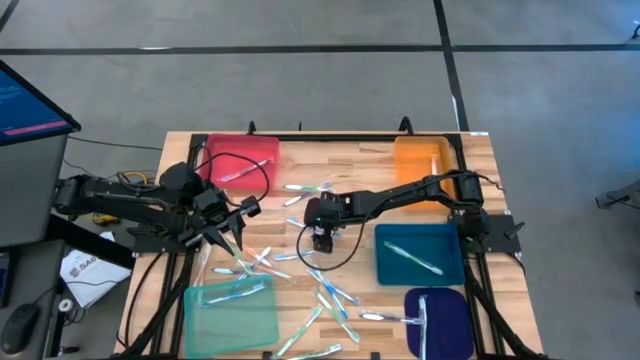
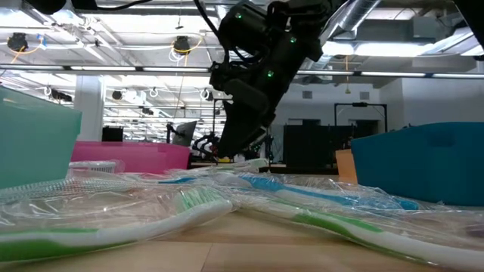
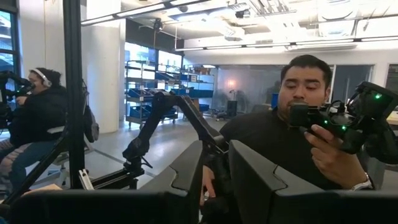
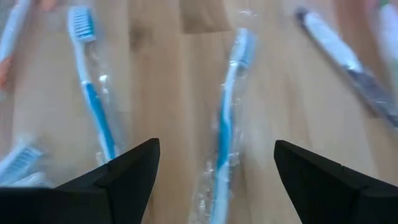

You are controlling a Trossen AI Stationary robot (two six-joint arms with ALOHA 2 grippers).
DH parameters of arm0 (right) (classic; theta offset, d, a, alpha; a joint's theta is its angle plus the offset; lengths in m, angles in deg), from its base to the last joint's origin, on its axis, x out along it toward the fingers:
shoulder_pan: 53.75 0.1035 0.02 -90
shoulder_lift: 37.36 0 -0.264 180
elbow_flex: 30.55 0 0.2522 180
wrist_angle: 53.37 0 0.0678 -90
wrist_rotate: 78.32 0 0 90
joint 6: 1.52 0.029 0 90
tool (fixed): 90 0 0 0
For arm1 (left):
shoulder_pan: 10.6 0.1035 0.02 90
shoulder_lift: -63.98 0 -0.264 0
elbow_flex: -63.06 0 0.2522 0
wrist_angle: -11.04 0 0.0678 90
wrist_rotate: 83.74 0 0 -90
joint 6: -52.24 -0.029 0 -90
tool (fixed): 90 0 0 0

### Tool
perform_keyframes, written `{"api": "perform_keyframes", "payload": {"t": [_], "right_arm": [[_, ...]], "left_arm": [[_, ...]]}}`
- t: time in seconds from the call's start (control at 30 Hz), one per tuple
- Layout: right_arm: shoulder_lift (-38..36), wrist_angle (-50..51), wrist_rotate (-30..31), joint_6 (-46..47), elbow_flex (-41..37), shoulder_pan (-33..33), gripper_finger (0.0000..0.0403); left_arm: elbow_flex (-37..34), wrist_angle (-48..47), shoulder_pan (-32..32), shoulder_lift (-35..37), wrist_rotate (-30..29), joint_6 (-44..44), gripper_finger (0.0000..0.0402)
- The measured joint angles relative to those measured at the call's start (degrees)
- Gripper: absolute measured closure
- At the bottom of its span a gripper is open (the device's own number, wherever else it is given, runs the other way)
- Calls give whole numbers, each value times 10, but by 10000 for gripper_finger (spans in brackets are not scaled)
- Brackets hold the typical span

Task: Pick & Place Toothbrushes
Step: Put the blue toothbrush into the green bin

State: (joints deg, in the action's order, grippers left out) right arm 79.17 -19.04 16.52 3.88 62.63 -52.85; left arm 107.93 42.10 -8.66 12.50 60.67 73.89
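Note:
Several wrapped toothbrushes, white or clear with blue and green parts, lie flat and scattered on the wooden table (image 1: 300,150). My right gripper (image 1: 320,240) hangs open over the table's middle and points down. In the right wrist view its fingers (image 4: 134,165) stand wide on either side of a blue toothbrush (image 4: 227,121) in clear wrap, above it and touching nothing. A second blue toothbrush (image 4: 93,102) lies beside it. My left gripper (image 1: 238,215) is nearly closed, raised at the table's left side and pointing level into the room (image 3: 216,152). The low view shows green toothbrushes (image 2: 189,208) up close.
Five trays ring the table: pink (image 1: 215,150) and orange (image 1: 405,160) at the far edge, teal (image 1: 390,270) on the right, dark blue (image 1: 450,335) and light green (image 1: 205,320) near. Each holds at least one toothbrush. A person (image 3: 298,124) stands beyond the table.

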Motion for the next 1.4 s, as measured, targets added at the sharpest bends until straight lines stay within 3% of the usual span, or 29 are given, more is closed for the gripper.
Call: {"api": "perform_keyframes", "payload": {"t": [0.97,1.2,1.4], "right_arm": [[-2,-69,32,71,-99,8,95],[14,-64,32,79,-99,4,148],[30,-78,18,77,-96,0,238]], "left_arm": [[0,0,0,0,-6,0,329],[0,0,0,0,-7,-4,329],[0,0,0,0,-10,-4,329]]}}
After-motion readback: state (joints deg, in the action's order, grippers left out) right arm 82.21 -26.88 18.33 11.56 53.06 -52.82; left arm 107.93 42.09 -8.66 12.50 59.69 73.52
